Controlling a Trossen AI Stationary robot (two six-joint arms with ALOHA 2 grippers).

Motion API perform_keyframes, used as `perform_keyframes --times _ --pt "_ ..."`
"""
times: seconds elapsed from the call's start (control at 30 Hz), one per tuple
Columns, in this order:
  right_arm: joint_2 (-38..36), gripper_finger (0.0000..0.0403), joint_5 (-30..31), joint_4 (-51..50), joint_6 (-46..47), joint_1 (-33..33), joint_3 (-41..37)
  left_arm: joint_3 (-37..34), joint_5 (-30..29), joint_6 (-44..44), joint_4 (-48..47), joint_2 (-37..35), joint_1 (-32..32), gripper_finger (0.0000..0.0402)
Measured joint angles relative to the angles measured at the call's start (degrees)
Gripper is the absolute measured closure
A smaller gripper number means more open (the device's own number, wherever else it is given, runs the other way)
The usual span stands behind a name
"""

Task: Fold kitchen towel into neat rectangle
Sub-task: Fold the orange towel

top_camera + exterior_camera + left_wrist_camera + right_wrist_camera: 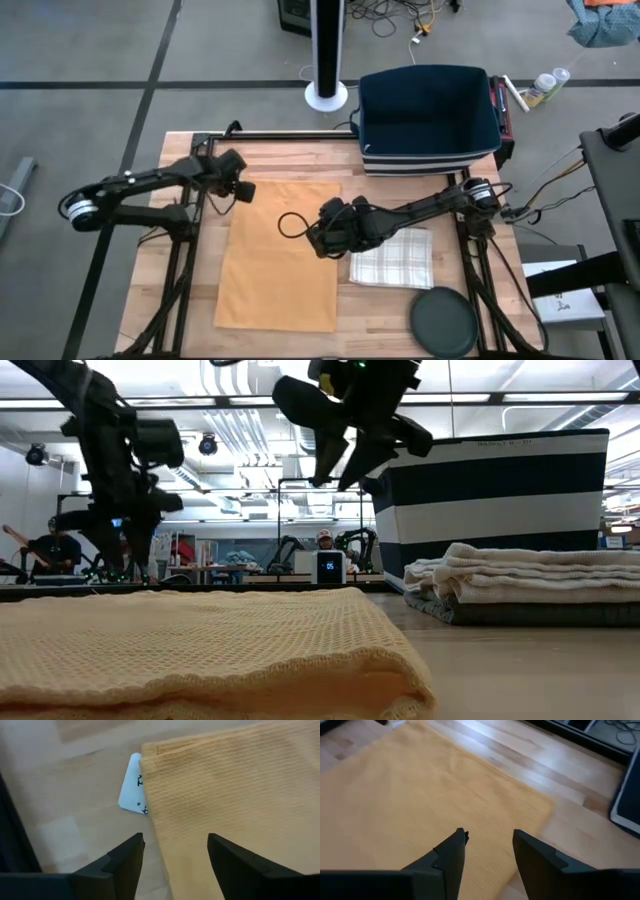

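Yellow waffle-weave towel (pixel 280 255) lies flat, apparently already folded. Left gripper (pixel 175 851) and right gripper (pixel 489 845) hover over its edges, fingers apart, empty. Risk: pinching one layer only skews the fold.

Left gripper (pixel 243 189) sits upper left of centre, fingers apart and empty; right gripper (pixel 318 238) at centre, seemingly open too.

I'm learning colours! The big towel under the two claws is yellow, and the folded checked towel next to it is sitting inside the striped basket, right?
Not quite. The high view shows the checked towel lying on the table, not inside the striped basket. The big towel is yellow.
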Motion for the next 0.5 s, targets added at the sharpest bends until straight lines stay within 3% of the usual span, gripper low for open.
perform_keyframes --times 0.23,0.5 --pt "0.0 0.0238 0.0 0.7 -0.8 0.3 0.0 0.1 0.5 4.4 5.5 9.5 5.0 0.0156" --pt "0.0 0.0245 -1.1 0.8 -1.5 1.4 0.0 2.0 0.4 6.5 9.9 16.8 7.8 0.0174"
